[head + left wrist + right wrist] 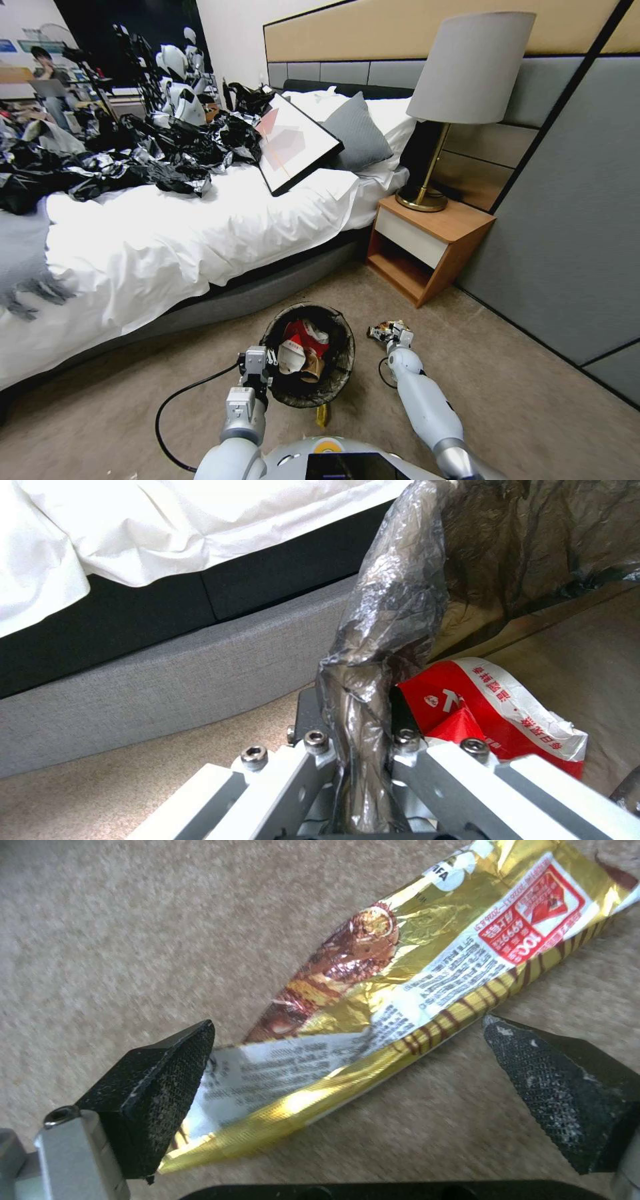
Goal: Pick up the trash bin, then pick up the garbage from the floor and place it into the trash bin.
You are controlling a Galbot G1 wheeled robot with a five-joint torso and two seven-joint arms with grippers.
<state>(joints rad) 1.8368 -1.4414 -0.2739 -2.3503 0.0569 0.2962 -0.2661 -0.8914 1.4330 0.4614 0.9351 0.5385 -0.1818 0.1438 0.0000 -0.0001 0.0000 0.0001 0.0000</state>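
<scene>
Gold foil snack wrapper (373, 1005) being straddled on the carpet.
Round black-lined trash bin (337, 373) is being gripped at its rim by the left hand (363, 760); right hand (347, 1060) is being held released.

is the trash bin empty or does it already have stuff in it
Not empty. The trash bin, held at its rim by the left gripper, already holds a red-and-white wrapper and other crumpled litter.

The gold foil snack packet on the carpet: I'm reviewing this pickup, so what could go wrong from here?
1. The gold foil snack packet lies flat on the carpet between the open right tool; the pads may slide over it.
2. The left tool pinches only the black-lined dark plastic trash bin at its rim; the liner could slip.
</scene>
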